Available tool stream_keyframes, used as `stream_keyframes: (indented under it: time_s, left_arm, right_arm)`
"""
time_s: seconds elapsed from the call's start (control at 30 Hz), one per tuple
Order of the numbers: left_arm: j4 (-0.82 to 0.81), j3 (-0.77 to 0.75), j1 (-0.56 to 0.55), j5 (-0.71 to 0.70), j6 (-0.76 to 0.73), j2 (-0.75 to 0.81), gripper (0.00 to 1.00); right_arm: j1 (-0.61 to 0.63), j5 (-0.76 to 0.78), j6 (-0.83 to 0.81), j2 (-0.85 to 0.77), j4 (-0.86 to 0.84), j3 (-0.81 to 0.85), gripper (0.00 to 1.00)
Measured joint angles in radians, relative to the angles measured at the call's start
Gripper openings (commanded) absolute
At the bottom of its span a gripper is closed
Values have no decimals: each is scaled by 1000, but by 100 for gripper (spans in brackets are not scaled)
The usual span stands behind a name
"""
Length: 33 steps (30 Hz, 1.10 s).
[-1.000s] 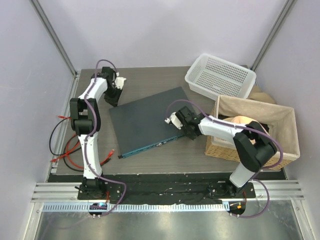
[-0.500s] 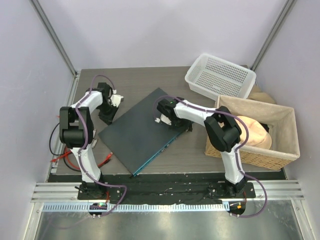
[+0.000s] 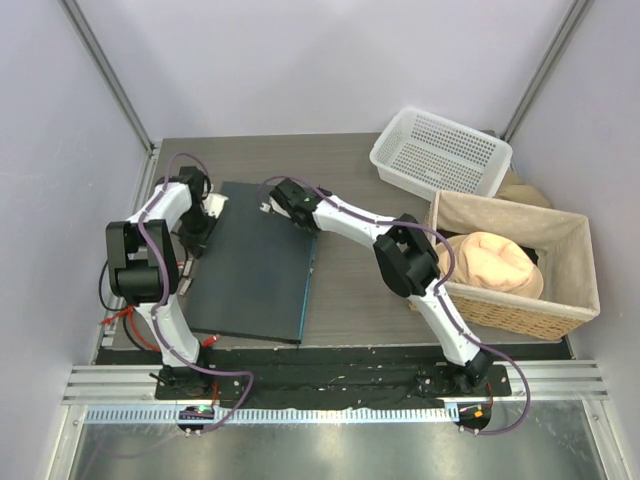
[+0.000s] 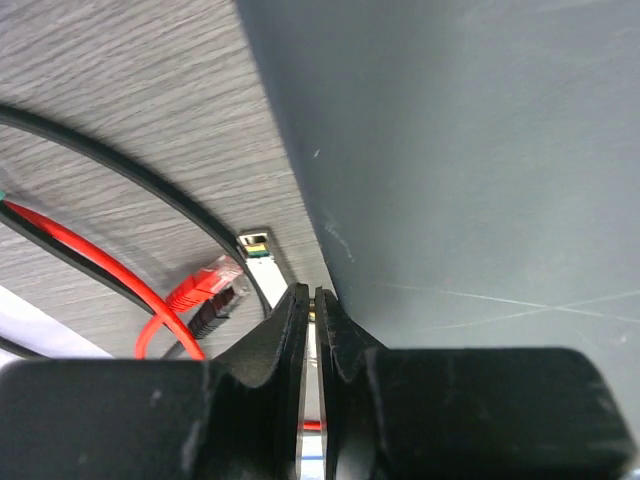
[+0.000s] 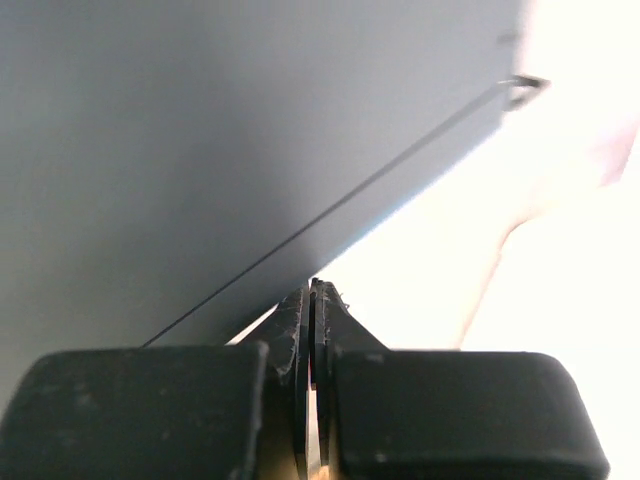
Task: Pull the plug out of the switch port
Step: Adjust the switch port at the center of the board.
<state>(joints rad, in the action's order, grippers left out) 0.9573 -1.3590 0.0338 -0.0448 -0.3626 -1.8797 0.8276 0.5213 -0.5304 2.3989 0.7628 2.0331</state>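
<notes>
The switch (image 3: 255, 270) is a flat dark slate slab lying left of centre, its bluish front edge (image 3: 309, 290) facing right. My left gripper (image 3: 197, 228) sits shut at the switch's left edge (image 4: 300, 200), only a thin slit between the fingers (image 4: 290, 320). A red plug (image 4: 205, 285) lies loose on the table beside that edge, next to a black plug and a silver connector (image 4: 258, 243). The right gripper (image 3: 272, 203) is shut, its tips (image 5: 312, 290) at the switch's front edge. The sockets are too small to make out.
Red and black cables (image 3: 130, 315) trail off the table's left edge. A white perforated basket (image 3: 440, 152) stands at the back right. A wicker basket (image 3: 520, 312) holding a peach cloth (image 3: 495, 262) stands on the right.
The switch has swung round toward the left, its front edge now facing right. The right arm has moved left with the switch's front edge. The left gripper has shifted along the left edge.
</notes>
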Motion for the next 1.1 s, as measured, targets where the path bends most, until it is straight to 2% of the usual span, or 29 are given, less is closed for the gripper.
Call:
stream_keyframes:
  time_s: [0.13, 0.23, 0.27, 0.3, 0.33, 0.37, 0.43, 0.5, 0.6, 0.63, 0.67, 0.83, 0.93, 1.03, 1.1]
  left_arm:
    - [45, -43, -11, 19, 27, -8, 17]
    - [69, -80, -18, 72, 51, 3, 17]
    - [72, -88, -25, 119, 63, 14, 17]
    - [73, -95, -35, 163, 71, 29, 17]
    - [73, -98, -45, 206, 72, 52, 17]
    - [71, -98, -52, 247, 70, 82, 22]
    - [64, -96, -64, 340, 60, 153, 28]
    - [43, -83, -68, 428, 39, 235, 30]
    - [36, -65, -68, 530, 7, 311, 30]
    - [41, -65, -68, 554, -8, 313, 30]
    - [47, -65, -68, 567, -18, 301, 30]
    - [97, -63, -66, 539, -63, 156, 29]
    - [126, -48, -65, 513, -69, 111, 28]
    - [155, -40, -64, 499, -78, 112, 28]
    - [161, -26, -64, 490, -90, 112, 28]
  right_arm:
    - [-27, -40, -13, -52, -164, -75, 1]
    - [-66, -147, 14, -156, -218, -183, 30]
    - [-81, -204, 34, -210, -225, -225, 46]
    - [-103, -280, 54, -273, -223, -270, 56]
    - [-132, -372, 73, -351, -235, -330, 63]
    - [-165, -450, 84, -439, -251, -396, 71]
    - [-237, -595, 96, -639, -282, -544, 74]
    - [-307, -701, 92, -836, -328, -689, 75]
    - [-316, -855, 68, -1011, -386, -858, 76]
    - [-307, -907, 61, -1034, -404, -902, 83]
    - [-302, -961, 54, -1038, -422, -942, 99]
    - [-330, -1146, 66, -898, -507, -1085, 96]
    - [-360, -1208, 101, -843, -643, -1183, 87]
    - [-372, -1239, 124, -823, -808, -1257, 72]
    - [-371, -1259, 135, -792, -906, -1262, 69]
